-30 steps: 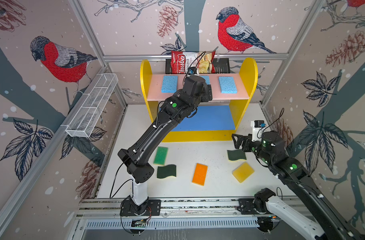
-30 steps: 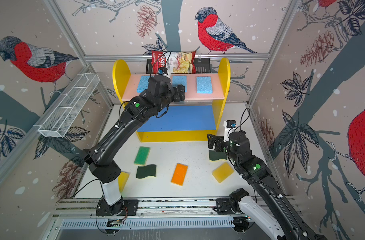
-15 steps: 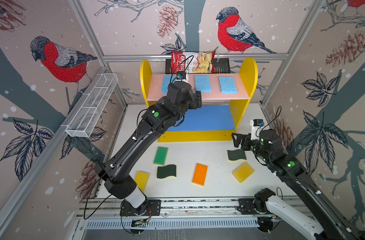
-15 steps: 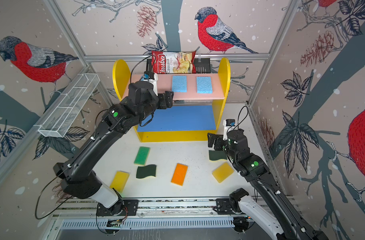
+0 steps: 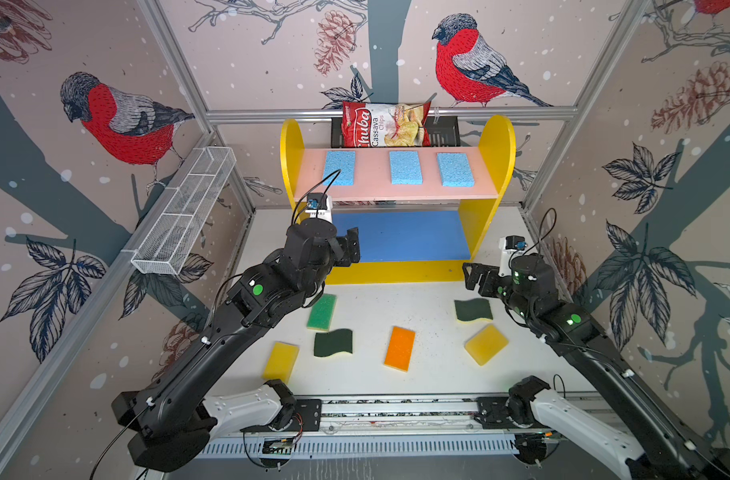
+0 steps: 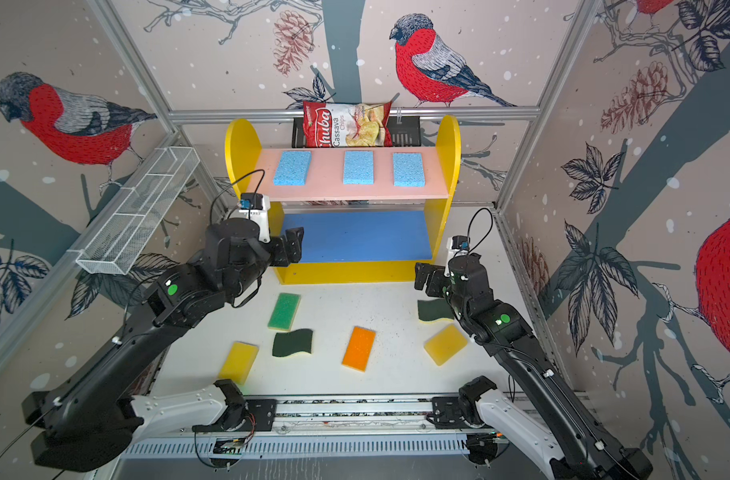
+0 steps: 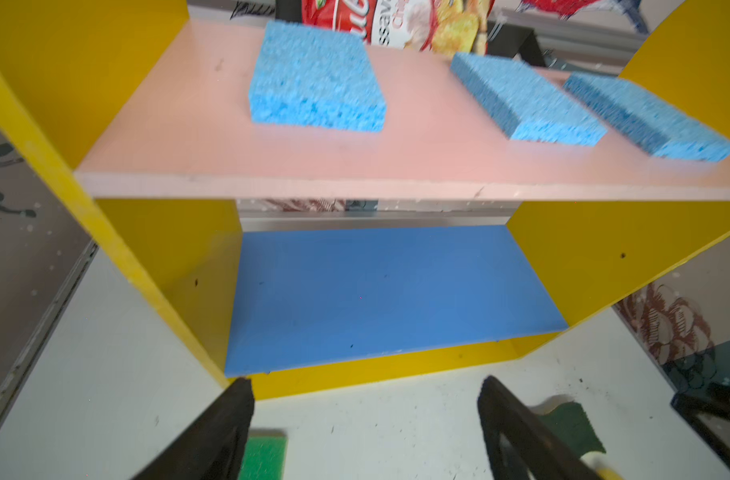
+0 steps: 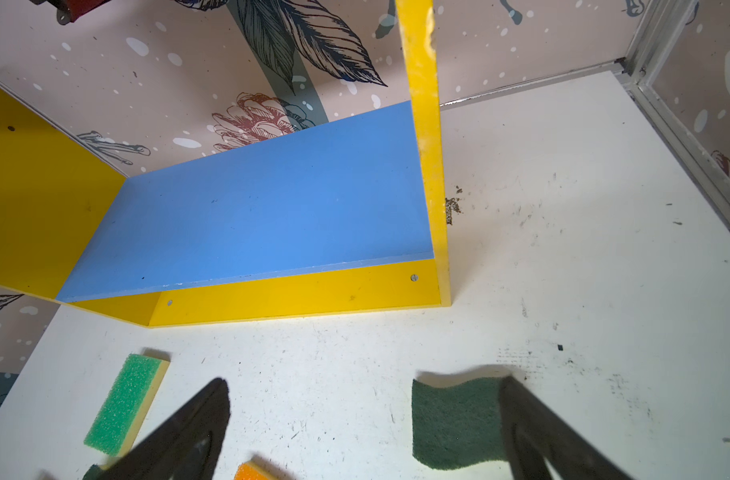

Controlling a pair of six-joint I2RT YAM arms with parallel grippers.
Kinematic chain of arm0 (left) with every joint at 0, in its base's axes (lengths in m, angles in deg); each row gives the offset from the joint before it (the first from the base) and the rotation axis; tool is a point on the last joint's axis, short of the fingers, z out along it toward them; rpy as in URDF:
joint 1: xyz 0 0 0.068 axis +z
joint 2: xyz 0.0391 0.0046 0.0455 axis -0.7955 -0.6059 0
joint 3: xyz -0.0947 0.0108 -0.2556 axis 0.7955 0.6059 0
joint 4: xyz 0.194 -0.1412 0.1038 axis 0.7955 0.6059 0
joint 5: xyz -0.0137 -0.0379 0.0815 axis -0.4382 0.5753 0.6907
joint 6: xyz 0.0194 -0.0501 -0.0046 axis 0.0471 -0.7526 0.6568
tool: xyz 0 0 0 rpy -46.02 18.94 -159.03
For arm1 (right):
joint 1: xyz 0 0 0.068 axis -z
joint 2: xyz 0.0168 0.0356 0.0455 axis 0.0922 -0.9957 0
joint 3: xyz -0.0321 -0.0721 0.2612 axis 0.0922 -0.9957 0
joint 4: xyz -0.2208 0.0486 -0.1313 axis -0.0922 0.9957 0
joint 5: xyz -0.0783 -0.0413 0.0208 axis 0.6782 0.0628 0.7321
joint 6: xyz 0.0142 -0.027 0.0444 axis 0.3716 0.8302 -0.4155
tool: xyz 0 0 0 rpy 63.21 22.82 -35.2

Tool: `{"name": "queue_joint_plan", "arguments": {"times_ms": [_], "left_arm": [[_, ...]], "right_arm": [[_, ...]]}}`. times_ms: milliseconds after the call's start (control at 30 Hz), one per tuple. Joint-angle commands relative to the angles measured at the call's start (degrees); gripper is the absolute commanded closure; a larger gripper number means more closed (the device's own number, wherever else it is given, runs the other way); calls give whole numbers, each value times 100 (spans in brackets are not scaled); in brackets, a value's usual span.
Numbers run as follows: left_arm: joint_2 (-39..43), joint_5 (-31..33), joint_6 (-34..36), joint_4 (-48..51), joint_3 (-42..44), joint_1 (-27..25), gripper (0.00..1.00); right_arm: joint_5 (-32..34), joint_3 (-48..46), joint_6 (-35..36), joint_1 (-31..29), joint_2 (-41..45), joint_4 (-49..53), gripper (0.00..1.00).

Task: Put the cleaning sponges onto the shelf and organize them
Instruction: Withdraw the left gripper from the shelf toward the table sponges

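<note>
Left hand (image 5: 350, 249) wide open, empty, at shelf (image 5: 496, 143) front edge; right hand (image 5: 476, 279) likewise, above table (image 5: 430, 299).

- Three light blue sponges (image 5: 339, 168) (image 5: 405, 167) (image 5: 455, 169) are lying on the one pink board (image 5: 371, 190).
- Two yellow sponges (image 5: 281, 360) (image 5: 486, 344) are lying on the white table (image 5: 430, 291).
- Two wavy dark-green sponges (image 5: 333, 343) (image 5: 473, 309) are lying there too.
- One green-topped sponge (image 5: 321, 311) is lying there.
- One orange-topped sponge (image 5: 399, 348) is lying there.
- That is making nine sponges in all.
- One two-tier shelf (image 5: 496, 145) is standing at the back.
- One red chips bag (image 5: 384, 124) is showing behind it.
- One black rack (image 5: 443, 133) is showing behind that bag.
- One white wire mesh basket (image 5: 184, 208) is hanging on the left wall.
- Two black robot arms (image 5: 267, 291) (image 5: 563, 324) are reaching over the table.
</note>
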Motion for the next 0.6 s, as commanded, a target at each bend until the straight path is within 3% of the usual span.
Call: {"name": "queue_joint_plan", "arguments": {"times_ms": [0,300,567], "left_arm": [[276,464,-278,305,496,7,15],[1088,562,-751,517,1540,1,15],[1284,491,-1361,537,2532,8,14]], "right_arm": [[196,-35,-301,-43,-36,-22,0],[355,-122,-523,-304,-228,-95,0],[521,-503,-714,-462,-176,-95,0]]}}
